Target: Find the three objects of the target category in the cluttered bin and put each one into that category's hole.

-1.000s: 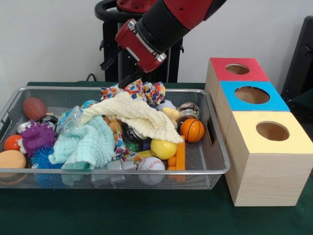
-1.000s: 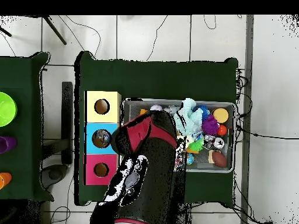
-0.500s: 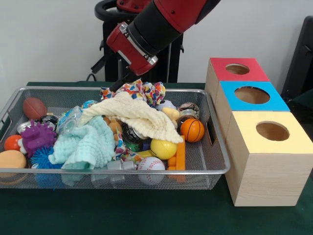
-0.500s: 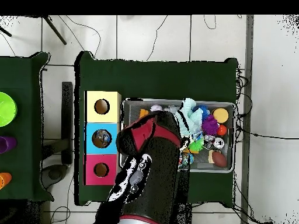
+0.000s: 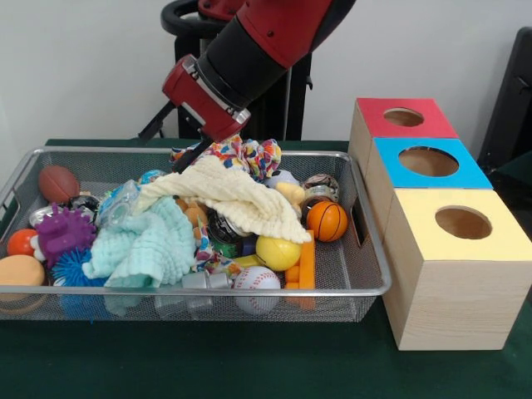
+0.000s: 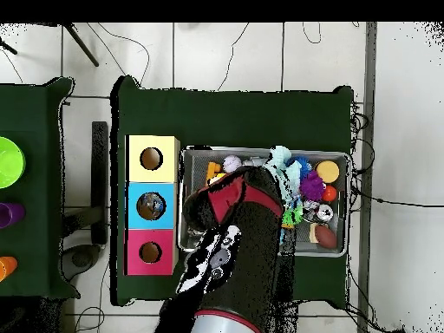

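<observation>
**Arm over back of bin, gripper open**

Nearest me in front cam: wire bin [image 5: 366,291] on green table, w/ baseball [image 5: 256,283] and yellow ball [image 5: 278,253] by the front rim. Mid-bin, mint cloth [image 5: 145,243] and cream cloth [image 5: 233,198] lie over the pile. One clear bottle [image 5: 120,202] pokes out left of the cream cloth, beside the purple spiky toy [image 5: 62,232]; other bottles I can't pick out. Farther back, gripper [image 5: 189,155] hangs over the patterned fabric [image 5: 241,154] at the far rim. It's open, not clenched. Boxes w/ holes [image 5: 462,223] sit right of bin.
</observation>
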Motion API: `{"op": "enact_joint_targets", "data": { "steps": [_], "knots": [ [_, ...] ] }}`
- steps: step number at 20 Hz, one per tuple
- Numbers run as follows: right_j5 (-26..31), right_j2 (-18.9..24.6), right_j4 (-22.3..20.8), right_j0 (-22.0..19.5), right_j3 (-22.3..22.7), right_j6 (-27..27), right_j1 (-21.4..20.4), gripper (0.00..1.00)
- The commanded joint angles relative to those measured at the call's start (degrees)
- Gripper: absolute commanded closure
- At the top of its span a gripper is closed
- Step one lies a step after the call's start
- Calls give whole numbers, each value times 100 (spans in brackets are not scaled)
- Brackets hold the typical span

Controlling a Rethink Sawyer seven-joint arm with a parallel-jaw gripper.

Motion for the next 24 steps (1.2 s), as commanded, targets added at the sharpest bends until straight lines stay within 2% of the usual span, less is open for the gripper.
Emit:
{"op": "enact_joint_targets", "data": {
  "steps": [1, 24],
  "knots": [
    [-607, 665, -243, -293, 510, -580, 272, 0],
    [-942, 595, -352, -357, 431, -606, 509, 0]
  ]
}}
